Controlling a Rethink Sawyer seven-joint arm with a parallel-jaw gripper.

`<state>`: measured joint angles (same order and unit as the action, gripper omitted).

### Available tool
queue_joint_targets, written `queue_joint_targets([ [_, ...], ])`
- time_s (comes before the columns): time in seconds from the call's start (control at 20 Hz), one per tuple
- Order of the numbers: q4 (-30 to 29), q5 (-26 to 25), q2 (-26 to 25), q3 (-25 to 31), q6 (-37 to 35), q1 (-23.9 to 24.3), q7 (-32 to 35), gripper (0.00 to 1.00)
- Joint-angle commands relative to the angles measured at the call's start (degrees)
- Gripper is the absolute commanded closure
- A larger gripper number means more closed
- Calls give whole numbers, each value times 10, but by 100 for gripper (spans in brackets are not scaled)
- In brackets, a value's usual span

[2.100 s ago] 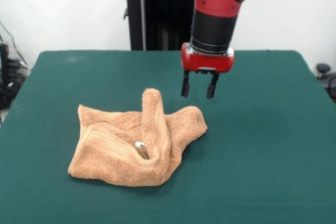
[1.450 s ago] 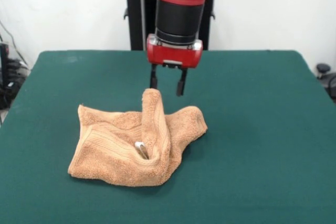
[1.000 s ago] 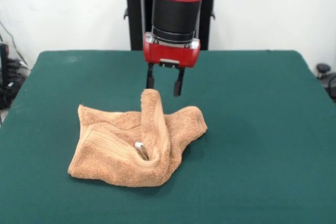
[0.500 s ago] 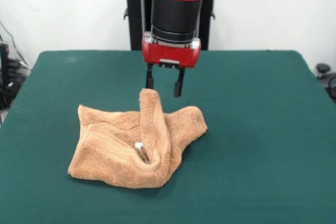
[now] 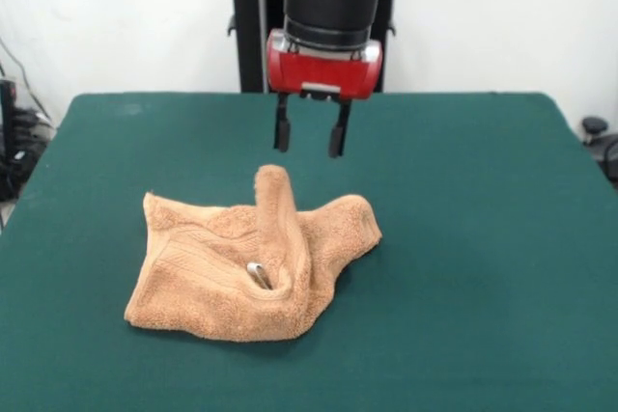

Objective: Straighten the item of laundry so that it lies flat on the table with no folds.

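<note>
The tan terry towel (image 5: 241,262) lies crumpled left of the middle of the dark green table (image 5: 483,238). One fold stands up as a ridge with its peak (image 5: 273,180) toward the back, and a small white tag (image 5: 258,274) shows in a hollow. A woven band stripe runs along the left part. My gripper (image 5: 309,149) hangs open and empty above and slightly behind the ridge's peak, clear of the cloth, fingers pointing down.
The robot's black pedestal (image 5: 253,26) stands behind the table's far edge. Dark equipment sits off the table at the left edge (image 5: 14,132) and a black knob at the right (image 5: 594,127). Bare green surface surrounds the towel.
The gripper moved left from the right side to above the towel's ridge, then rose. The ridge shifted slightly. The gripper stayed open.
</note>
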<state>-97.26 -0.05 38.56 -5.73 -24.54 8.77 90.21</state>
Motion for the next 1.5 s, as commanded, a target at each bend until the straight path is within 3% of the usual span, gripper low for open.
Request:
queue_joint_targets([
  [0.05, 17, -4, 29, 30, -113, -25, 50, 0],
  [0.5, 29, -11, 44, 41, -143, -12, 35, 0],
  [1.5, 115, -17, -11, 52, -173, 8, 24, 0],
])
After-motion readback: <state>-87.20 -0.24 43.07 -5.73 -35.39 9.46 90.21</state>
